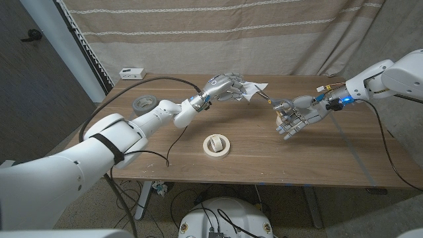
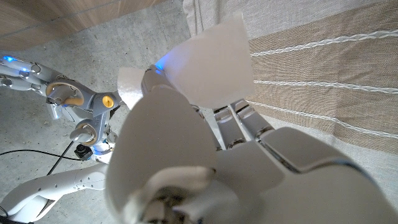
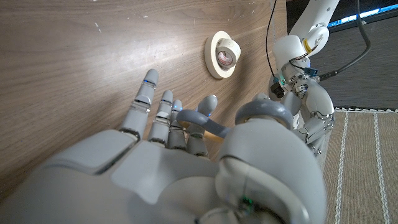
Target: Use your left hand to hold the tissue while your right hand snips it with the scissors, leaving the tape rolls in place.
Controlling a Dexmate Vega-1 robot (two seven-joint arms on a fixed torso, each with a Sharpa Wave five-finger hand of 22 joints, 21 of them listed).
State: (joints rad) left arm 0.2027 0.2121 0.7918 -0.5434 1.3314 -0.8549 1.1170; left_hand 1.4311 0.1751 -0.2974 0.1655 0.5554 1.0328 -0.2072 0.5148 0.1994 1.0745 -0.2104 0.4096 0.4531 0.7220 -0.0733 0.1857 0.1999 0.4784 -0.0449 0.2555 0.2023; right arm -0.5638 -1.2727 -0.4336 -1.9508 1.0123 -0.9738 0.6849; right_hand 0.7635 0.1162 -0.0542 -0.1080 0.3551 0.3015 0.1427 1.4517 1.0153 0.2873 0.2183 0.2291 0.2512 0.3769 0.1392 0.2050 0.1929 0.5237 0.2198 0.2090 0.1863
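Note:
My left hand [image 1: 225, 87] is raised over the back middle of the table and pinches a white tissue [image 1: 254, 88], which sticks out toward my right hand. In the left wrist view the tissue [image 2: 211, 62] stands up above the left hand [image 2: 205, 162], with the right hand [image 2: 71, 106] beyond it. My right hand [image 1: 294, 116] holds scissors [image 1: 269, 100] whose tip points at the tissue, right at its edge. Their grey handle loops [image 3: 205, 121] sit around the fingers of the right hand [image 3: 186, 168]. A grey tape roll [image 1: 144, 102] and a cream tape roll [image 1: 216, 145] lie on the table.
A small white box [image 1: 131, 73] sits at the table's back left corner, and a small yellowish connector is on my right arm. A black cable [image 1: 175, 142] trails across the left side. A striped curtain [image 1: 218, 33] hangs behind the wooden table [image 1: 317, 162].

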